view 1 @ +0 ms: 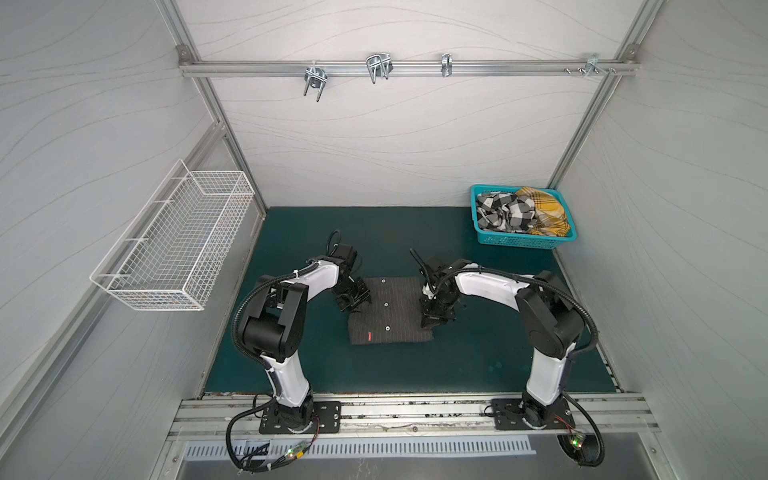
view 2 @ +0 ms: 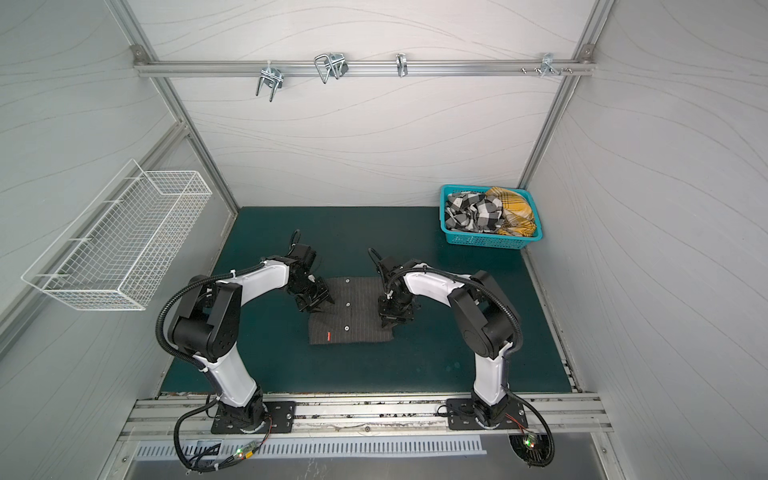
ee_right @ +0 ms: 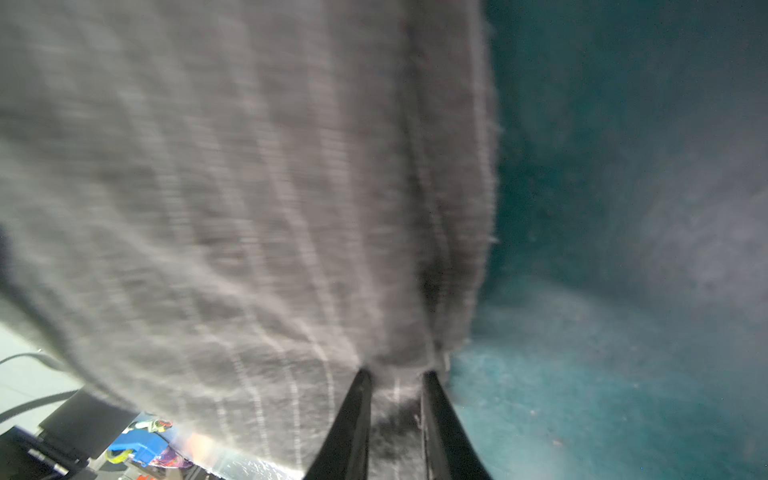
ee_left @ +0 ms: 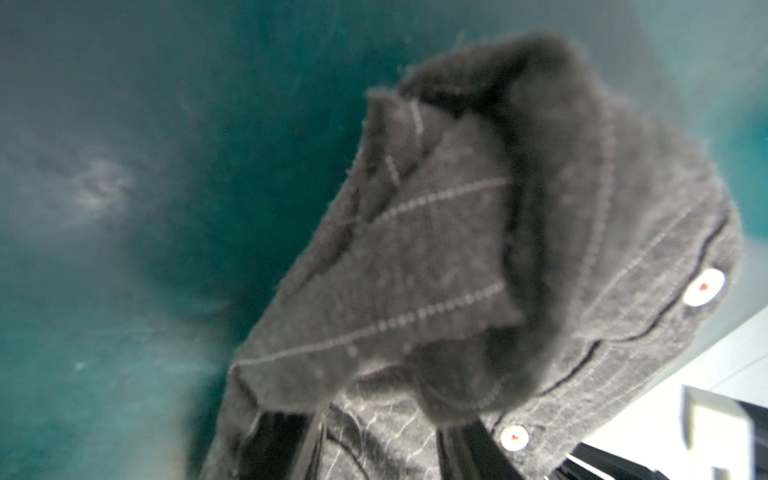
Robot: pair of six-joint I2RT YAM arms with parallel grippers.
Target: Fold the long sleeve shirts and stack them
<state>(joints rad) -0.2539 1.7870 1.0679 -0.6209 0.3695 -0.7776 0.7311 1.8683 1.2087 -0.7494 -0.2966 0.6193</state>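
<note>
Bare mat around pinstriped shirt; teal basket in far corner.

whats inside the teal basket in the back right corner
Two crumpled shirts fill the teal basket: a black-and-white checked shirt and a mustard-yellow plaid shirt, side by side and touching. The basket's floor, and anything beneath the shirts, is covered.

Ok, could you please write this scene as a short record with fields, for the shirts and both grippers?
surface: dark green mat
shirt in work: dark charcoal pinstriped button-up shirt, folded flat at the mat's centre
left gripper: at that shirt's left edge in both top views, cloth inside the gripper, grip unclear
right gripper: closed on that shirt's right edge
waiting: black-and-white checked shirt and mustard-yellow plaid shirt, crumpled in the teal plastic basket, far right corner
stack: not started
</note>
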